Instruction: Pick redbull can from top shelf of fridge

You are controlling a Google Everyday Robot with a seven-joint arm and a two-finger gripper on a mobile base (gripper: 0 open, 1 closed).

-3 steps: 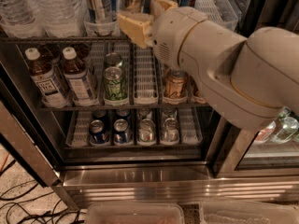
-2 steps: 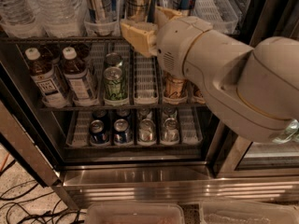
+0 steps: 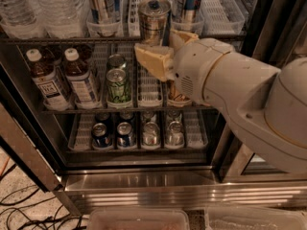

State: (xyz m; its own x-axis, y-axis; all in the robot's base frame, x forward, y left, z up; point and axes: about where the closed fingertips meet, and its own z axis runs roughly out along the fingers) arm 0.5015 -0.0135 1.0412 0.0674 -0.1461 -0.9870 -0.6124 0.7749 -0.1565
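The redbull can [image 3: 154, 18], slim and silver with thin dark lines and a pull-tab top, stands slightly tilted in front of the dark front rail of the top shelf [image 3: 48, 40] of the fridge [image 3: 144, 188]. My gripper [image 3: 157, 43] is at the can's base. One tan finger [image 3: 152, 60] sits below and left of the can, and the other [image 3: 183, 36] is at its right. The gripper looks shut on the can, whose bottom is hidden behind the fingers. My pale arm [image 3: 240, 95] comes in from the right.
Water bottles [image 3: 48, 4] and slim blue-and-silver cans [image 3: 103, 4] stand on the top shelf. Below are brown bottles [image 3: 45, 78], a green can [image 3: 118, 84] and lower cans [image 3: 139, 133]. The door frame [image 3: 29, 152] slants at left, above floor cables [image 3: 24, 210]. Clear bins [image 3: 139, 219] lie below.
The can has come forward and down, out of its lane to in front of the rail, with the gripper around it. The arm has drawn back toward the camera.
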